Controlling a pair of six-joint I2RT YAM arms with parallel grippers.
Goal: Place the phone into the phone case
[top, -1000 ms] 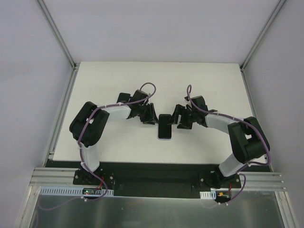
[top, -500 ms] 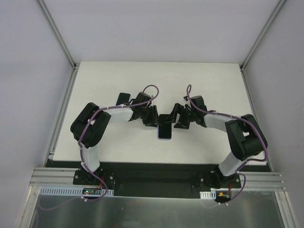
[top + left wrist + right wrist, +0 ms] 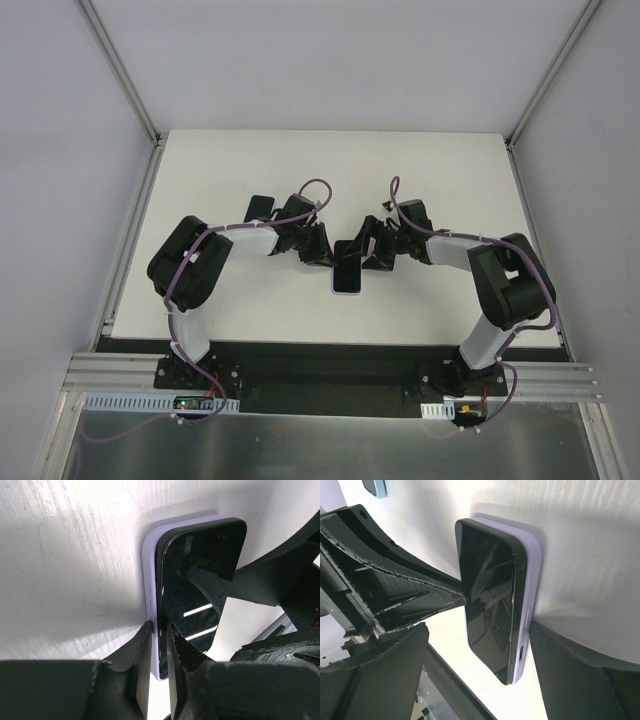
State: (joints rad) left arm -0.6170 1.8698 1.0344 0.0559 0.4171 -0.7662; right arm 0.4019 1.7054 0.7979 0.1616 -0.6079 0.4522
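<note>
The black phone [image 3: 347,266] lies screen up on the lavender phone case [image 3: 347,291] at the table's middle. In the left wrist view the phone [image 3: 195,585] sits in the case [image 3: 148,570], and my left gripper [image 3: 159,627] is nearly shut. One finger presses the case's outer side and the other rests on the screen's edge. My right gripper [image 3: 477,627] stands wide open across the phone [image 3: 487,605]. Its right finger [image 3: 560,665] is against the side of the case [image 3: 532,575], and the other is well clear on the left.
A second dark phone-like object [image 3: 260,207] lies behind the left arm; its light blue edge [image 3: 375,486] shows in the right wrist view. The two grippers [image 3: 328,258] [image 3: 372,255] crowd the phone from both sides. Metal frame posts border the white table [image 3: 440,170].
My left gripper has moved right up to the phone and narrowed its jaws over the case's edge. The right gripper has edged closer, still wide.
</note>
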